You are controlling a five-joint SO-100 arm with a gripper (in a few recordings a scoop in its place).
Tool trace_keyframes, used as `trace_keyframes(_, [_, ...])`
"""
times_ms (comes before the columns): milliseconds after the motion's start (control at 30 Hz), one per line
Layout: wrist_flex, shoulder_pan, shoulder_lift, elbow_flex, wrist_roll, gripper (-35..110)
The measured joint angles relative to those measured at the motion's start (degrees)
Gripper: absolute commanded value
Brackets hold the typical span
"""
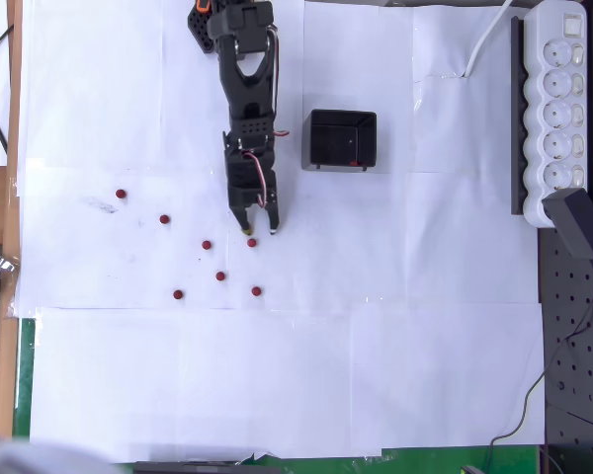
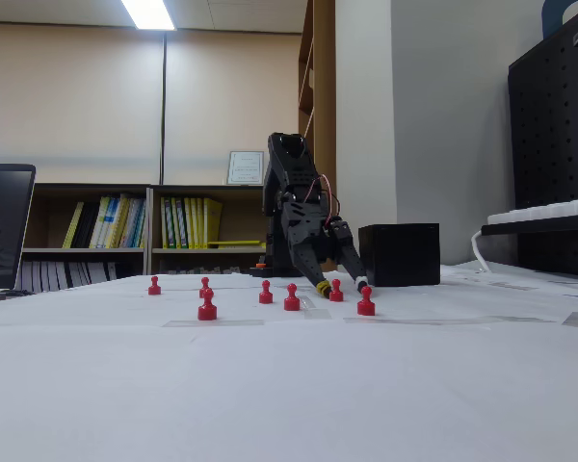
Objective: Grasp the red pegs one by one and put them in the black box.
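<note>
Several red pegs stand scattered on the white paper (image 1: 277, 375). My black gripper (image 1: 259, 231) points down at the paper, open. One red peg (image 1: 252, 242) sits right at its fingertips, and in the fixed view this peg (image 2: 336, 291) stands between the two fingers of the gripper (image 2: 342, 286) without being pinched. Other pegs lie to the left and below, such as one far left (image 1: 122, 194) and one nearer the front (image 1: 256, 291). The black box (image 1: 342, 115) stands right of the arm, with a small red dot (image 1: 352, 162) inside. In the fixed view the box (image 2: 399, 254) is behind the gripper.
A white power strip (image 1: 560, 109) on a black rail lies along the right edge, with a black adapter (image 1: 581, 222) and a black pegboard (image 1: 573, 346) below it. A white cable (image 1: 484, 44) runs off the top right. The table's wooden edge (image 1: 10, 247) is at the left.
</note>
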Motion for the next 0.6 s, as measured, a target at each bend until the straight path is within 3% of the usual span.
trace_keyframes(600, [-2.6,1.5,5.1,4.0,3.1,15])
